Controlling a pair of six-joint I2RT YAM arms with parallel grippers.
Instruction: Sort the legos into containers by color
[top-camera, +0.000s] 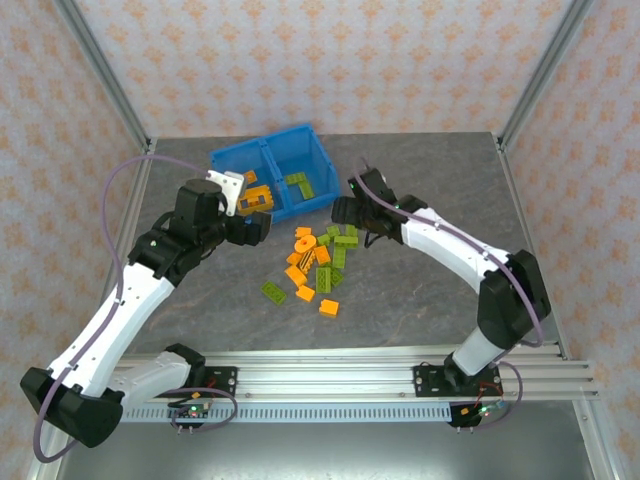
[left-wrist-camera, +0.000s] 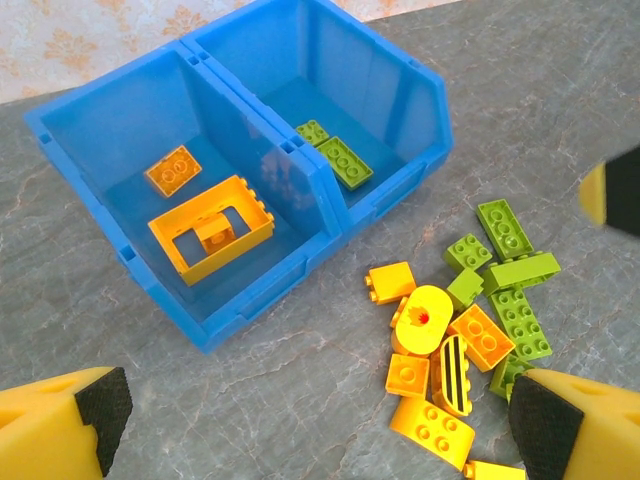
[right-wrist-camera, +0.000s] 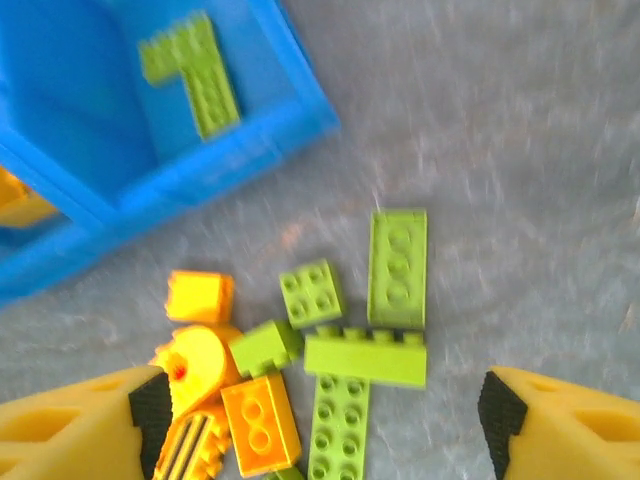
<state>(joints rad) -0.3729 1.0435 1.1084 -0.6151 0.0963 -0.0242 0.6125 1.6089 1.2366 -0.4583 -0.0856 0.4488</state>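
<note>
- The legos (top-camera: 315, 265) lie scattered on the table just on the near side of the blue bin (left-wrist-camera: 260, 290), orange and olive-green mixed. A few are sorted already: orange in the left compartment, green in the right.
- A long green brick (right-wrist-camera: 365, 357) lies under the right gripper (right-wrist-camera: 322, 410), its long axis running finger to finger. I'd say it wants a wrist turn.
- Right jaws are apart and empty. The left gripper (left-wrist-camera: 322, 412) gapes wide too, farther from the greens.

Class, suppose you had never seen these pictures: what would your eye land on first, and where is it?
The bright blue bin stands out at the far middle of the grey table, with an orange frame in its left compartment and green bricks in its right. Just in front of it lies a loose heap of orange and green bricks.
</note>
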